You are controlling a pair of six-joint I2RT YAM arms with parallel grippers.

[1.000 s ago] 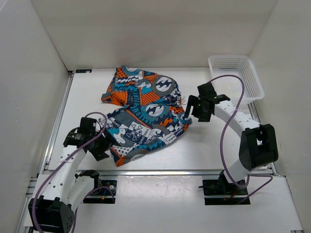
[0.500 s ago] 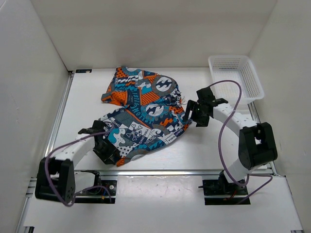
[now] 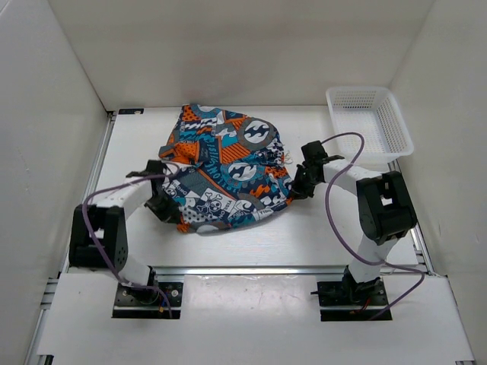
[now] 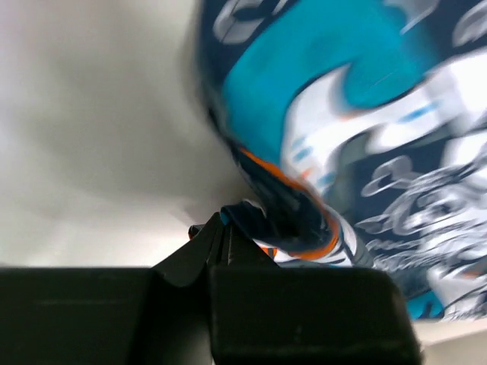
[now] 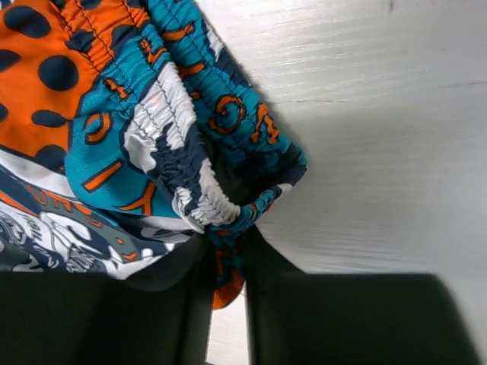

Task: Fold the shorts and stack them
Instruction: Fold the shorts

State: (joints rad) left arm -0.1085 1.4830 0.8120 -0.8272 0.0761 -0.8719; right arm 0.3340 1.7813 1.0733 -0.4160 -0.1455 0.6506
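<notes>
Both arms swung inward; left jaws and right jaws clamp opposite edges of the shorts (image 3: 228, 163).

The overhead view is lit brightly and evenly from above, and only soft, faint shadows are cast. The left wrist view is smeared partly by motion blur, the shorts (image 4: 342, 129) being still recognisable. The right wrist view is rendered sharp, with a grey shadow thrown across the table (image 5: 380, 76).

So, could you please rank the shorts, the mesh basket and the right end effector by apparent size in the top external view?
Largest: shorts
Next: white mesh basket
Smallest: right end effector, clamped on the shorts' edge
</notes>
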